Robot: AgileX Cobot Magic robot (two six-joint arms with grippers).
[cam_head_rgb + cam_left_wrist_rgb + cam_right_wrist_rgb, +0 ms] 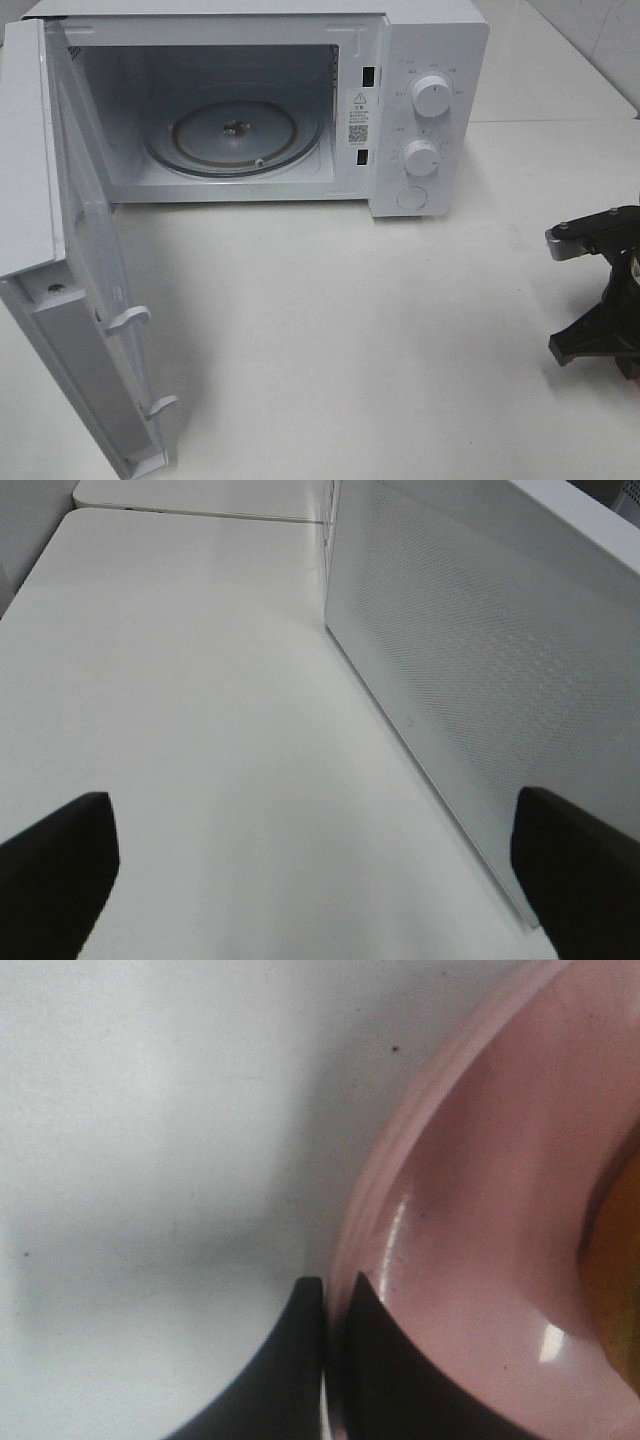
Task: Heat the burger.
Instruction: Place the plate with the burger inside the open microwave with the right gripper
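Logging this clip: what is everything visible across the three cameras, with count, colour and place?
microwave: 1, white, at the back of the table, door open toward the exterior view's left
glass turntable: 1, clear, inside the microwave, nothing on it
knobs: 2, white, on the microwave's front panel, one above the other
pink plate: 1, pink, in the right wrist view only
burger: 1, only a golden-orange sliver shows, inside the plate's rim
table: 1, white, under everything
left gripper: 1, dark, open, over the table beside a perforated microwave panel
right gripper: 1, dark, closed on the plate's rim
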